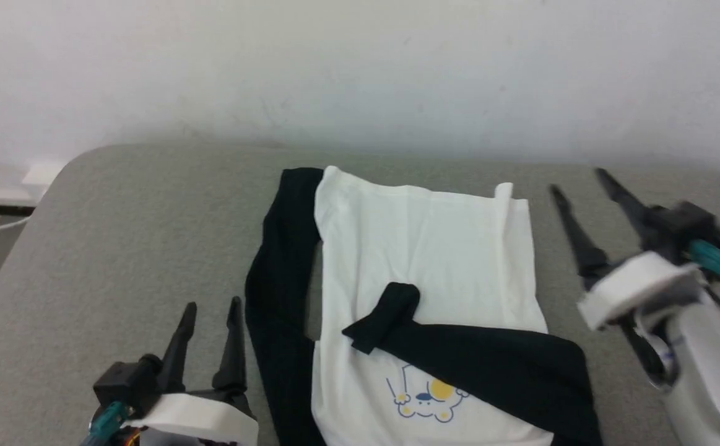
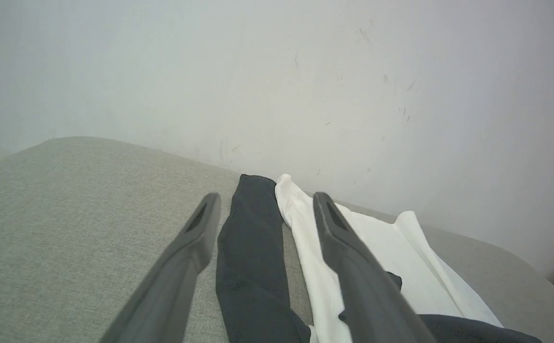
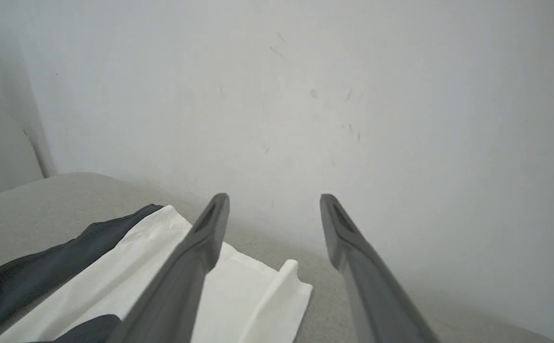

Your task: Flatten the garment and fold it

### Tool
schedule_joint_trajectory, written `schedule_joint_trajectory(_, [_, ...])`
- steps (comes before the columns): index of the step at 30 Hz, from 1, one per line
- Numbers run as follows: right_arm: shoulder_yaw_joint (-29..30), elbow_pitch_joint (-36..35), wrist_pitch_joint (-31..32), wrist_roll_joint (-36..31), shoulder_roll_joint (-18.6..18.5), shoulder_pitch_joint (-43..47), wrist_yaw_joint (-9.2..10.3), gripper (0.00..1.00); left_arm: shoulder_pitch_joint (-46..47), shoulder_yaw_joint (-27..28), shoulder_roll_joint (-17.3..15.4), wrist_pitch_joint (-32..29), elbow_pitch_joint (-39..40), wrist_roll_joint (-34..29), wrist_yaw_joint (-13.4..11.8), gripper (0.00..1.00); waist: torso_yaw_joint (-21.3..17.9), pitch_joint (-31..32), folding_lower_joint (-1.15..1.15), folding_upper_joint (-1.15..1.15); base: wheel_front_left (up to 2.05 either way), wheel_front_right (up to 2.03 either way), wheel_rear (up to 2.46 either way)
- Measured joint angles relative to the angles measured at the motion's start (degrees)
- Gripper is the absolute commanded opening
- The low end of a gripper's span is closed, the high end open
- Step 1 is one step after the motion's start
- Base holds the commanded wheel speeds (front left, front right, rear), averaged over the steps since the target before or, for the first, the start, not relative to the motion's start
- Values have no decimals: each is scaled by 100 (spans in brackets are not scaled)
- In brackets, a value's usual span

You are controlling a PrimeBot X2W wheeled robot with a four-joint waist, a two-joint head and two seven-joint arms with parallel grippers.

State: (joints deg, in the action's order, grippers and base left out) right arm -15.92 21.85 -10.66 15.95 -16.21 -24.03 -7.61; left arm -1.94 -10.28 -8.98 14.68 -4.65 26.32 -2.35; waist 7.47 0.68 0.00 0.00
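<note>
- The garment (image 1: pixel 421 248) lies on the gray surface (image 1: pixel 137 235), close to the white wall (image 1: pixel 360 74). It is a white shirt with black sleeves, spread out mostly flat.
- One black sleeve (image 1: pixel 279 279) runs down the shirt's left side. It touches the white part at the top and bends away a little lower down.
- The other black sleeve (image 1: pixel 490 359) is laid across the white body, and its cuff (image 1: pixel 390 306) rests near the middle.
- A small yellow-and-blue cartoon print (image 1: pixel 428 396) peeks out just below that sleeve.
- The left end effector (image 1: pixel 212 305) is open and holds nothing — it sits just beside the black sleeve on the left, fingers pointing up.
- The right end effector (image 1: pixel 577 181) is open too and empty — it is off to the right of the shirt, not touching it.
</note>
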Motion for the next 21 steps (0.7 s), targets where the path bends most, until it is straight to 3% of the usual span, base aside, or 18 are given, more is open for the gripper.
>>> schedule_joint_trajectory(5, [1117, -690, -53, -81, 90, 971, 1, 100, -6, 188, 5, 5, 111, -30, -74, 100, -283, 16, 0, 0, 0, 0, 0])
schedule_joint_trajectory(8, [1712, -1173, -44, -129, 397, 1604, 2, 100, -22, 197, -1, 4, 58, -89, -78, 100, -433, -19, 0, 0, 0, 0, 0])
schedule_joint_trajectory(12, [2052, -1811, 120, -274, 838, 2256, 4, 100, 69, 132, -179, -193, -114, -265, -99, 100, -606, -153, -1, 0, 0, 0, 0])
schedule_joint_trajectory(18, [2345, -2540, 343, -343, 1078, 2454, 7, 100, 1084, 93, -791, -1358, -379, -427, -69, 100, -843, -537, 0, 0, 0, 0, 0])
schedule_joint_trajectory(21, [2386, -2785, 425, -342, 1092, 2438, 7, 100, 1905, 104, -1160, -2140, -559, -397, 133, 100, -958, -796, 1, 0, 0, 0, 0])
